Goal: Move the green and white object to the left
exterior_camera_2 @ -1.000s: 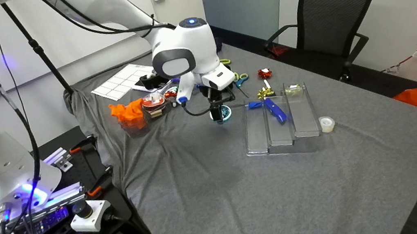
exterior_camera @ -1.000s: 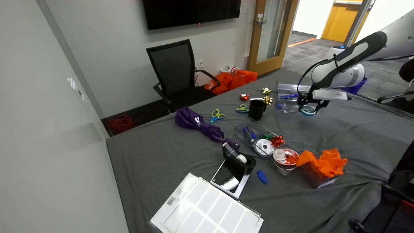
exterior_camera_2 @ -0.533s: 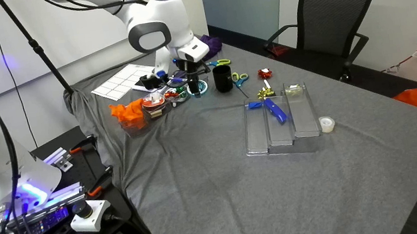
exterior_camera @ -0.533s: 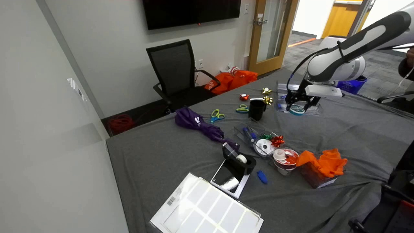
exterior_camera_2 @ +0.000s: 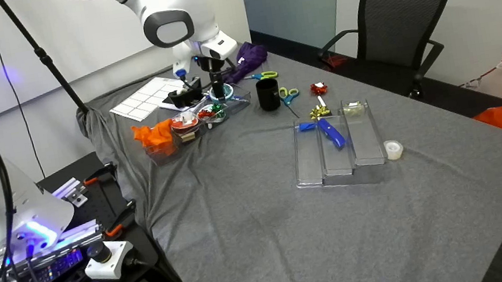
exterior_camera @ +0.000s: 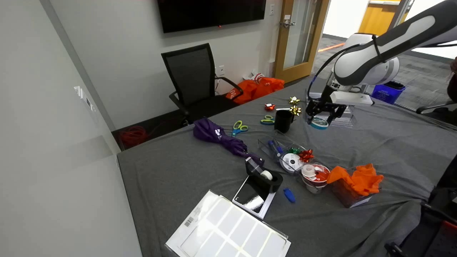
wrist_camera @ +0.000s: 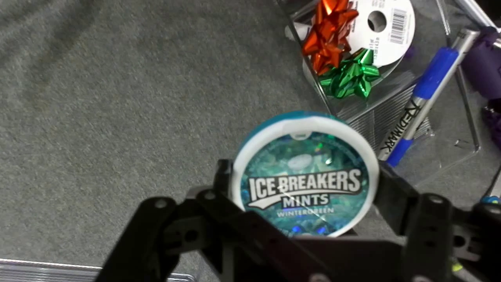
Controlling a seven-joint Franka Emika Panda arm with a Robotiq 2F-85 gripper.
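The green and white object is a round mint tin [wrist_camera: 305, 156] with a white top rim, a teal-green label and a teal side. My gripper [wrist_camera: 303, 178] has one black finger against each side of it. The tin's lower edge is hidden behind the gripper in the wrist view. The tin [exterior_camera: 319, 124] also shows in both exterior views [exterior_camera_2: 222, 92], hanging below the gripper and apparently held above the table. In an exterior view, a finger covers part of it and it overlaps the clear tray with the bows.
A clear tray [exterior_camera_2: 241, 104] holds a red bow [wrist_camera: 328, 37], a green bow [wrist_camera: 354, 74], a ribbon spool [wrist_camera: 395, 35] and blue markers [wrist_camera: 424, 98]. A black mug [exterior_camera_2: 268, 94], a purple umbrella [exterior_camera: 221, 138], a tape dispenser [exterior_camera: 273, 182] and a clear stepped organiser [exterior_camera_2: 310, 169] stand around.
My gripper has carried the tin leftward in both exterior views. It has gone from near the clear stepped organiser, past the black mug, toward the tray with the bows. The gripper stays shut on the tin.
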